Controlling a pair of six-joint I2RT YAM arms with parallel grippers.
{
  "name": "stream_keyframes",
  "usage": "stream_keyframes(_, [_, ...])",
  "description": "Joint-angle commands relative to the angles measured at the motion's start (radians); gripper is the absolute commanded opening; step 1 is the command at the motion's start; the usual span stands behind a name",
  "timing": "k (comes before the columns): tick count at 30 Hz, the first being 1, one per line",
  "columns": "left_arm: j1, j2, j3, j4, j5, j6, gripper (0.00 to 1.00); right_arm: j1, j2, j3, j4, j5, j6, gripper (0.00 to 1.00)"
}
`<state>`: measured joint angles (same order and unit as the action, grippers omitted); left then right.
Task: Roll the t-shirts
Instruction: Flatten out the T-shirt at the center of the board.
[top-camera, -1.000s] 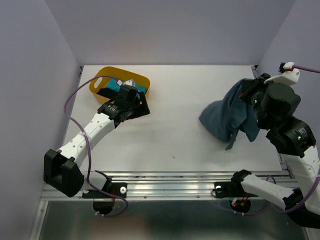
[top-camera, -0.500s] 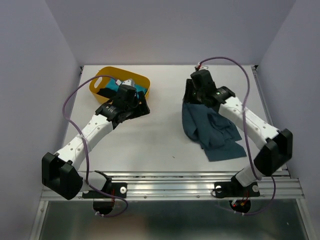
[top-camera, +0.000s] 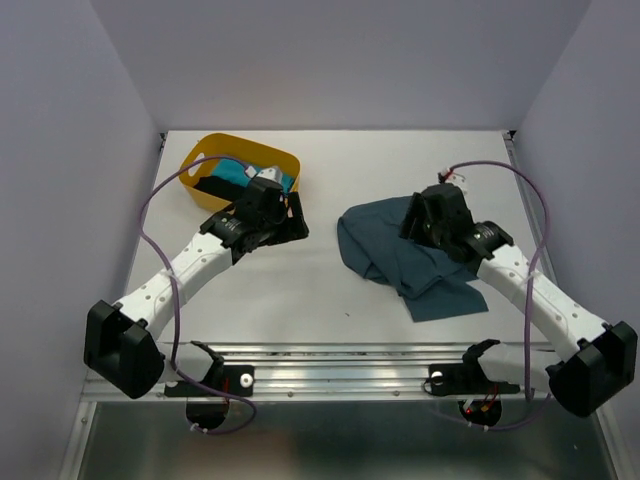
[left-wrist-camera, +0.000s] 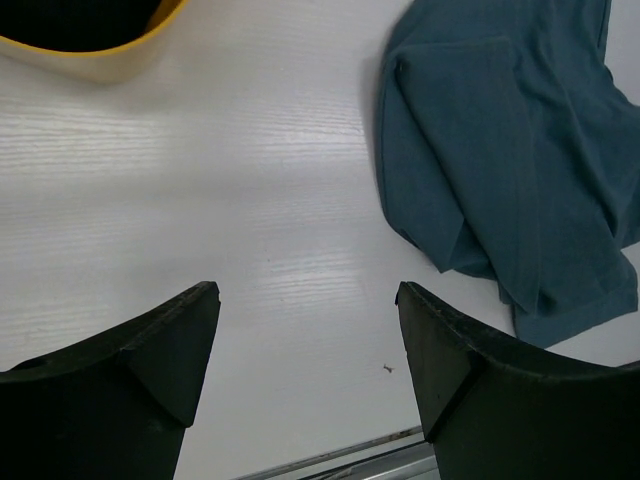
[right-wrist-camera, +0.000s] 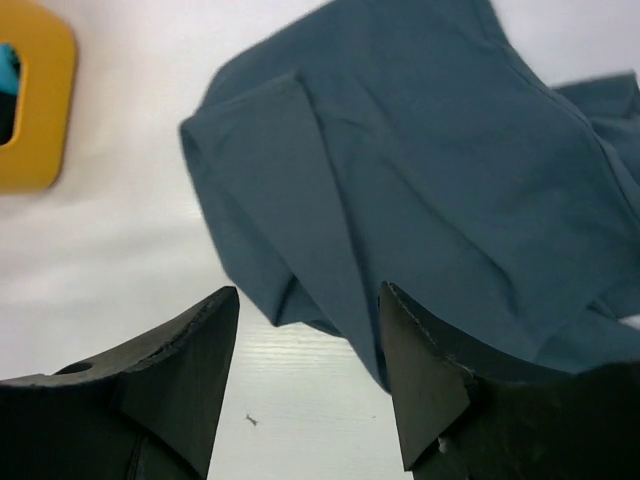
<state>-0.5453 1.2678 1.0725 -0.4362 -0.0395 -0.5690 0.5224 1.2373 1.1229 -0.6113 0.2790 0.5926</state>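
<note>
Lying crumpled on table (top-camera: 330, 200): slate-blue t-shirt (top-camera: 400, 255) | right end effector (right-wrist-camera: 308, 295) apart above it | left end effector (left-wrist-camera: 305, 292) apart, empty | turquoise t-shirt (top-camera: 228, 170) seemingly in tub (top-camera: 270, 152)

Lab test cell: bare walls (top-camera: 340, 60) enclose a white table (top-camera: 330, 285)

Your light is even, diffuse, no glare; slate-blue t-shirt (top-camera: 385, 245) casts a faint shadow. Right wrist view: yellow tub (right-wrist-camera: 35, 110) blurred, left edge.

Plain colours on a white table (top-camera: 330, 160)
A slate-blue t-shirt (top-camera: 400, 255); a yellow tub (top-camera: 255, 146) with a turquoise t-shirt (top-camera: 235, 170) and a black t-shirt (top-camera: 215, 188).
</note>
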Motion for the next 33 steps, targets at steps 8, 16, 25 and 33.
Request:
stream_keyframes(8, [-0.113, 0.096, 0.078, 0.037, 0.013, 0.011, 0.83, -0.012, -0.455, -0.518, -0.038, -0.004, 0.452, 0.7])
stream_keyframes(16, [-0.122, 0.105, 0.078, 0.037, 0.012, 0.008, 0.83, -0.012, -0.386, -0.566, 0.033, 0.014, 0.464, 0.68])
stream_keyframes(25, [-0.123, 0.07, 0.063, 0.027, -0.003, 0.003, 0.83, -0.012, -0.237, -0.515, 0.145, 0.072, 0.391, 0.39])
stream_keyframes(33, [-0.123, 0.045, 0.061, 0.002, -0.023, 0.008, 0.83, -0.012, -0.26, -0.35, 0.189, 0.007, 0.235, 0.01])
